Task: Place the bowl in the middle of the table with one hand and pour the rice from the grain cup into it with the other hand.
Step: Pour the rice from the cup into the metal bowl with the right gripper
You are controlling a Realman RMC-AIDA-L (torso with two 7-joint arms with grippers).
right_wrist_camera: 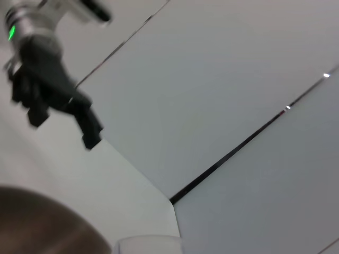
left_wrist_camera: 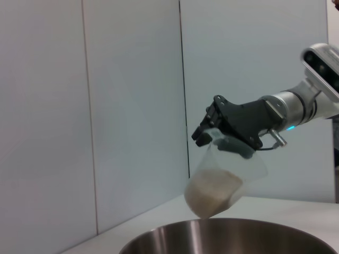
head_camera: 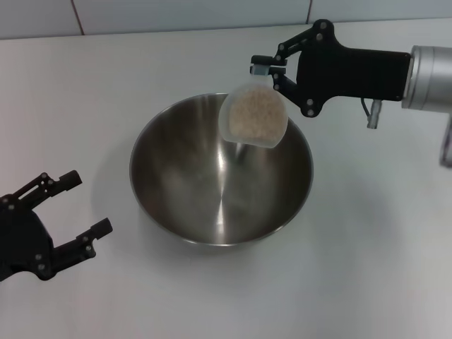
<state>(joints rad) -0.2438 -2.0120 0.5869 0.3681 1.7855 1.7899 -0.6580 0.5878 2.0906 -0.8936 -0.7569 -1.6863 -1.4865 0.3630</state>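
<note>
The steel bowl (head_camera: 221,176) sits in the middle of the white table (head_camera: 85,99); its rim also shows in the left wrist view (left_wrist_camera: 228,235) and the right wrist view (right_wrist_camera: 42,222). My right gripper (head_camera: 270,69) is shut on the clear grain cup (head_camera: 252,116), held tilted over the bowl's far side with its mouth facing up. Rice (head_camera: 254,116) fills the cup's lower part; the left wrist view shows it resting in the bottom. My left gripper (head_camera: 83,205) is open and empty, left of the bowl near the front edge.
A pale tiled wall (head_camera: 176,14) runs along the table's back edge. The right arm (head_camera: 374,74) reaches in from the right above the table.
</note>
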